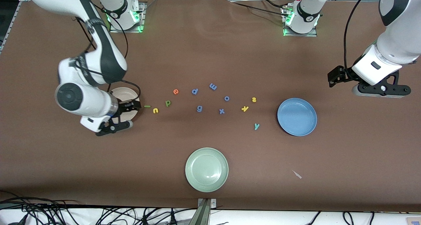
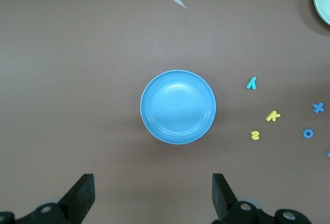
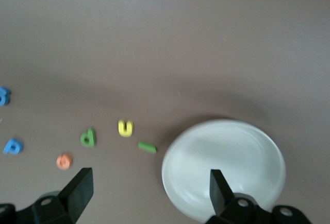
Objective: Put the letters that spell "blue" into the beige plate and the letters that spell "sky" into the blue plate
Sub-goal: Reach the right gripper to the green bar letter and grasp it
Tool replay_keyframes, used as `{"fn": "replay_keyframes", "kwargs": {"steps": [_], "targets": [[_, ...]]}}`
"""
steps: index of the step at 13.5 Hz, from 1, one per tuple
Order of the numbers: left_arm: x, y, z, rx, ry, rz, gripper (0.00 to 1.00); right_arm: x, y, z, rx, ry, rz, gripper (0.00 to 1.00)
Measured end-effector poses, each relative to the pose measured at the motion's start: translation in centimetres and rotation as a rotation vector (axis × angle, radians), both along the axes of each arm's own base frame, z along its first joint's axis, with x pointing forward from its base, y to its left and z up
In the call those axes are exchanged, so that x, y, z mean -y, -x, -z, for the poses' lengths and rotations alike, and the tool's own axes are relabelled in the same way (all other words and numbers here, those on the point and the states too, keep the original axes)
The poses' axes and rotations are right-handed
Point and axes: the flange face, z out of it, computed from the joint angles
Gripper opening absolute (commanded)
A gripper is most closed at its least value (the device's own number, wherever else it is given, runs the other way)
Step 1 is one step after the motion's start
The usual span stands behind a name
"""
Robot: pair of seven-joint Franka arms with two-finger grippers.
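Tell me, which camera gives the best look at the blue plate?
The left wrist view: the blue plate sits whole and large mid-picture, its rim clear. The front view shows the plate whole too, but smaller, near the left arm's end of the table. The right wrist view misses it.

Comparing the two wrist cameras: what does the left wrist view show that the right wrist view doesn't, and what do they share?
Only the left wrist view: the round blue plate, empty; the teal foam y, yellow foam k and yellow foam s beside it; a rim of the pale green plate.

Only the right wrist view: the round beige plate, empty; the thin green foam l, yellow foam u, green foam p and orange foam e.

Both: brown table covering, periwinkle-blue foam letters, and that arm's own open gripper, left gripper, right gripper.
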Motion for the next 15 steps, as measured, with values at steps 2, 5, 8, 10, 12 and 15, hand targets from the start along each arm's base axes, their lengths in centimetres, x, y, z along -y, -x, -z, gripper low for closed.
{"fn": "replay_keyframes", "kwargs": {"steps": [2, 5, 8, 10, 12, 15], "targets": [[0.0, 0.0, 0.0, 0.000, 0.000, 0.000, 1.00, -1.4, 1.1, 3.9, 0.049, -0.016, 0.022, 0.99], [0.0, 0.0, 0.0, 0.000, 0.000, 0.000, 1.00, -2.9, 3.8, 9.3, 0.090, 0.009, 0.029, 0.99], [0.0, 0.0, 0.0, 0.000, 0.000, 0.000, 1.00, -3.0, 5.2, 11.5, 0.072, 0.029, 0.029, 0.99], [0.0, 0.0, 0.0, 0.000, 0.000, 0.000, 1.00, -2.8, 6.3, 12.9, 0.064, 0.029, 0.033, 0.99], [0.0, 0.0, 0.0, 0.000, 0.000, 0.000, 1.00, -2.6, 7.3, 14.1, 0.057, 0.030, 0.033, 0.99], [0.0, 0.0, 0.0, 0.000, 0.000, 0.000, 1.00, -2.5, 7.8, 14.7, 0.048, 0.033, 0.035, 0.96]]}}
